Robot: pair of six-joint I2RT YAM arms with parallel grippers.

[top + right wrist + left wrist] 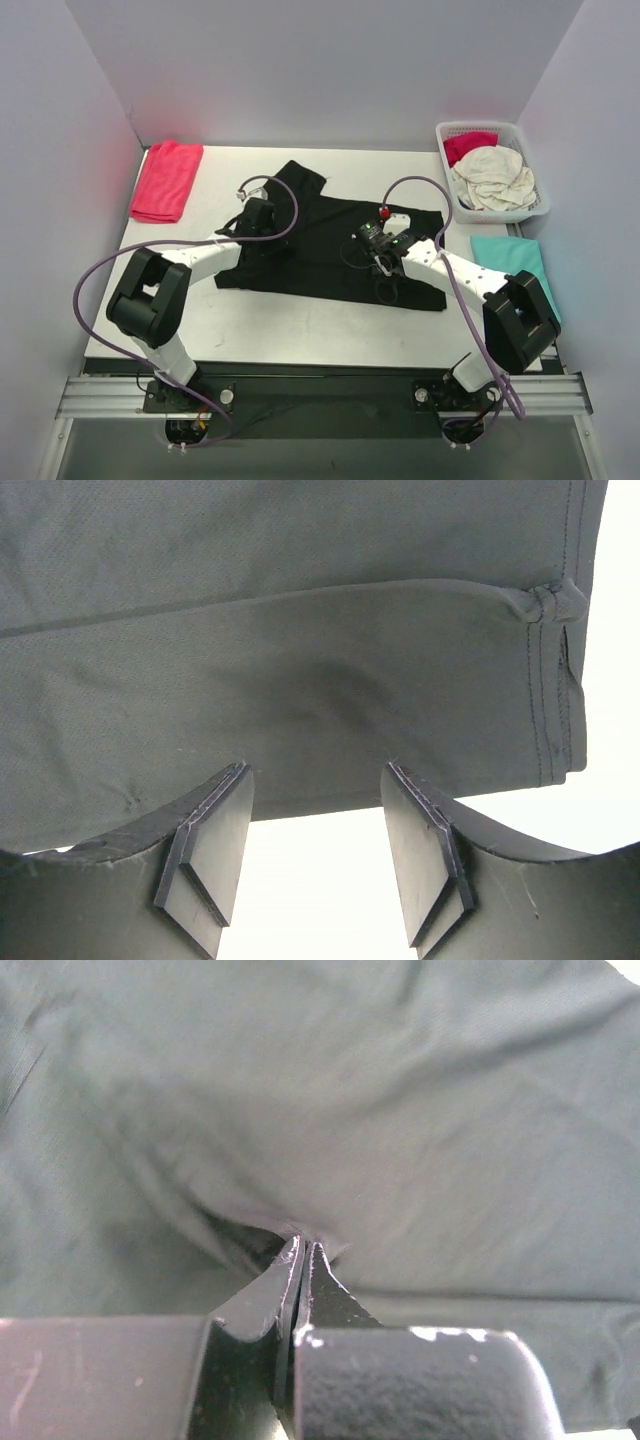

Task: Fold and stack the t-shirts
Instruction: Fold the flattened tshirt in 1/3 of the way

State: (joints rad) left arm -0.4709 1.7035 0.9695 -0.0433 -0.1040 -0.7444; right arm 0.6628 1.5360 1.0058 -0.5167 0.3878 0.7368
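A black t-shirt (320,245) lies spread in the middle of the table. My left gripper (257,222) sits on its left part. In the left wrist view the gripper (303,1248) is shut, pinching a raised fold of the black cloth (400,1110). My right gripper (384,285) is over the shirt's near right part. In the right wrist view it (316,770) is open, its pads at the black shirt's hem (300,600), with nothing held. A folded red towel (165,180) lies at the back left. A teal cloth (512,262) lies at the right edge.
A white lattice basket (540,200) at the back right holds a cream cloth (492,178) and a red cloth (468,145). White walls close in the table on three sides. Purple cables loop above both wrists.
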